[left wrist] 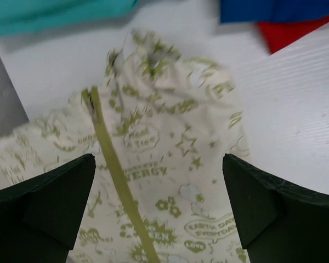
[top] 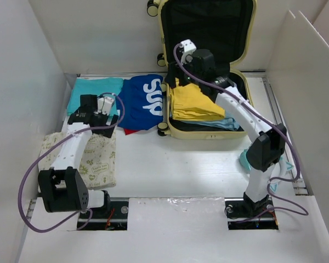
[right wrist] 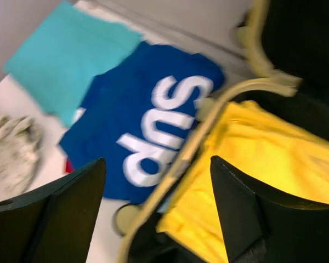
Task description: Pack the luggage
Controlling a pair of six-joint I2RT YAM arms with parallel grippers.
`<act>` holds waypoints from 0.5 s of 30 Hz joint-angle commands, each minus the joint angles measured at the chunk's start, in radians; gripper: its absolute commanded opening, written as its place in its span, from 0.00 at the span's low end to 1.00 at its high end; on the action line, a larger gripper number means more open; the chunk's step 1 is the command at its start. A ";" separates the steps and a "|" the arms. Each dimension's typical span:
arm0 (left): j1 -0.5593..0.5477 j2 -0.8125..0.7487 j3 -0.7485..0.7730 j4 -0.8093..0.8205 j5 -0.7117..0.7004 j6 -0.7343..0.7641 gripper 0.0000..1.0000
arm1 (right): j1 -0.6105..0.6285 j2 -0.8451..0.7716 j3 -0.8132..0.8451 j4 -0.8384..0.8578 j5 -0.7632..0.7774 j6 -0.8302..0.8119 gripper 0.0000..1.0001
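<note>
The luggage point(top: 208, 133) lies open at the far right of the tabletop point(top: 175, 164), lid upright, with a folded yellow garment point(top: 194, 101) inside. The right fingers point(right wrist: 60, 203) hang spread and empty over its left rim. The left fingers point(left wrist: 49, 197) stand wide apart and empty above a cream printed cloth point(left wrist: 170, 137) at near left.

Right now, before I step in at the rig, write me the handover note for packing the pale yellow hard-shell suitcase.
Left gripper: open, holding nothing, above the cream cloth printed in green.
Right gripper: open, empty, above the suitcase.
Pale yellow hard-shell suitcase: lies open, lid propped upright.
Done: a folded yellow garment is inside, on top of a light blue one.
Left: the blue shirt with white letters, the teal garment, the red piece under the blue shirt and the cream cloth all lie outside the suitcase.
</note>
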 commanded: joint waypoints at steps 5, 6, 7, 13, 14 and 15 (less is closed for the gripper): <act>-0.348 -0.064 -0.012 0.309 -0.057 0.311 1.00 | 0.070 -0.097 -0.205 -0.050 -0.047 0.029 0.81; -0.434 -0.024 -0.038 0.343 -0.097 0.390 1.00 | 0.070 -0.125 -0.243 -0.033 -0.058 0.040 0.82; -0.465 0.002 -0.047 0.379 -0.126 0.417 1.00 | 0.055 -0.152 -0.315 -0.005 -0.058 0.049 0.82; -0.508 0.164 -0.090 0.655 -0.088 0.534 1.00 | 0.001 -0.346 -0.478 0.004 -0.019 0.069 0.82; -0.508 0.186 -0.090 0.669 -0.077 0.549 1.00 | -0.014 -0.366 -0.490 -0.005 -0.009 0.069 0.82; -0.508 0.209 -0.090 0.669 -0.062 0.558 1.00 | -0.025 -0.401 -0.513 -0.017 -0.009 0.069 0.82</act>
